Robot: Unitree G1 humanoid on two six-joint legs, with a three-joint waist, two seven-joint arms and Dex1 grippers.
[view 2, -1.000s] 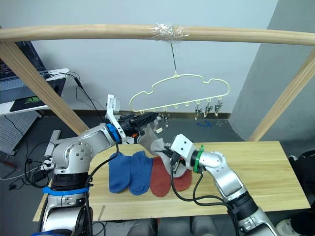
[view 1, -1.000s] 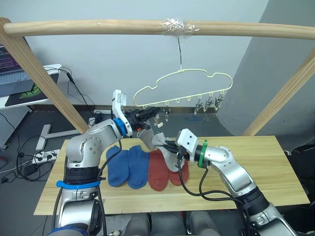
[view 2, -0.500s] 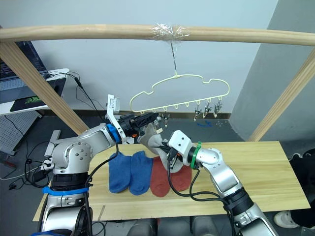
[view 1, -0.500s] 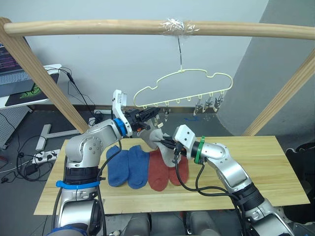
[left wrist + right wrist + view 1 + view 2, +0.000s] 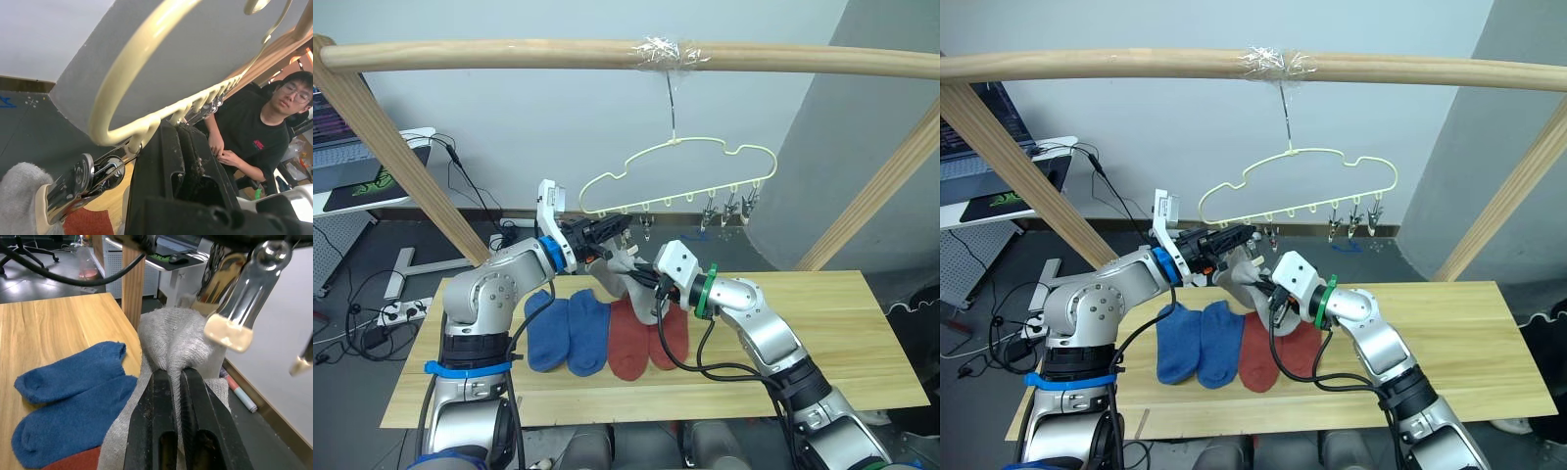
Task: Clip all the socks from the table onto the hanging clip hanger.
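A light grey sock (image 5: 625, 266) hangs in the air above the table (image 5: 832, 323), pinched at its cuff by my right gripper (image 5: 644, 278), which is shut on it (image 5: 171, 345). The cuff sits just below a metal clip (image 5: 240, 313) at the left end of the pale yellow clip hanger (image 5: 674, 143). My left gripper (image 5: 613, 227) is shut at the hanger's lower wire (image 5: 146, 131) beside that clip (image 5: 78, 180). Two blue socks (image 5: 568, 333) and two rust red socks (image 5: 646, 345) lie side by side on the table under the grey one.
The hanger hangs from a round wooden pole (image 5: 509, 51) with slanted posts at both sides. Several free clips (image 5: 729, 206) hang at the hanger's right end. The table's right half is bare wood. A person (image 5: 254, 132) sits beyond the table.
My right gripper has carried the grey sock up and to the left, closer to the hanger's left clip. The left gripper has stayed at the hanger.
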